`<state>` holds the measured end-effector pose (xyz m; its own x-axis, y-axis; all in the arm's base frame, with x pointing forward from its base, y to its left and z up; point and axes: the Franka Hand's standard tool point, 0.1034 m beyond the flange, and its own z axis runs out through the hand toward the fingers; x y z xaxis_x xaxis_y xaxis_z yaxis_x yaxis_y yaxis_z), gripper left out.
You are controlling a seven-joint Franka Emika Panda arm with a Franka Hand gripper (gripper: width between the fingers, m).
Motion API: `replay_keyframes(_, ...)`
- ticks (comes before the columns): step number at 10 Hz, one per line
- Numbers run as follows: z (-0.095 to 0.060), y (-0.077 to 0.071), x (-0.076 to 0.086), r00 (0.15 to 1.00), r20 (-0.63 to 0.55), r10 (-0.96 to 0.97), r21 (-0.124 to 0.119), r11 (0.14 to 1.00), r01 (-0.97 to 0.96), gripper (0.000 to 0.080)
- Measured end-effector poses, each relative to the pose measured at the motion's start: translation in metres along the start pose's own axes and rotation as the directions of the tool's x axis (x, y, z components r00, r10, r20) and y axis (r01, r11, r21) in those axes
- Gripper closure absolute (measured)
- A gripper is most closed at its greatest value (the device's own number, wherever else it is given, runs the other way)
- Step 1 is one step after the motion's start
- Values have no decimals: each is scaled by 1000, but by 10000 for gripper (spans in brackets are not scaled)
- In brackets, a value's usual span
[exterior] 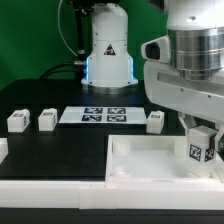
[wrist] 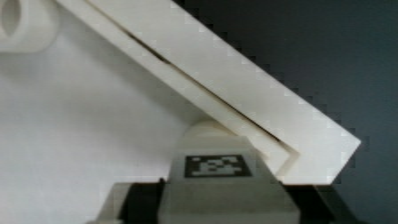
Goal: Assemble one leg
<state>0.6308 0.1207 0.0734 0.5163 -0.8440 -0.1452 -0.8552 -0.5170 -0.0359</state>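
Observation:
My gripper is shut on a white leg with a black-and-white tag on its face, and holds it upright over the near right corner of the large white tabletop tray. In the wrist view the leg sits between my jaws, close to the tray's raised corner wall. Three more legs stand on the black table: two at the exterior view's left and one behind the tray.
The marker board lies flat behind the tray. The robot base stands at the back. A round corner socket shows in the wrist view. A white part lies at the far left edge.

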Motion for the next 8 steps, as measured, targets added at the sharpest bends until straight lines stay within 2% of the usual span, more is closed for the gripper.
replay_keyframes(1,0,-1,-2,999,0,44,0,999,-44,395)
replay_keyframes(2,0,-1,-2,1000,0,5,-1,1000,-5,395)
replay_keyframes(3,0,-1,-2,1000,0,-18,-1,1000,18,259)
replay_keyframes(4,0,-1,-3,1000,1,-21,-1,1000,21,170)
replay_keyframes(5,0,1,-6,987,11,-162,-19,987,162,156)
replay_keyframes(6,-1,1,-5,949,17,-315,-25,948,316,156)
replay_keyframes(7,-1,3,0,845,21,-535,-29,844,536,151)
replay_keyframes(8,-2,5,0,766,43,-642,-44,764,643,151)
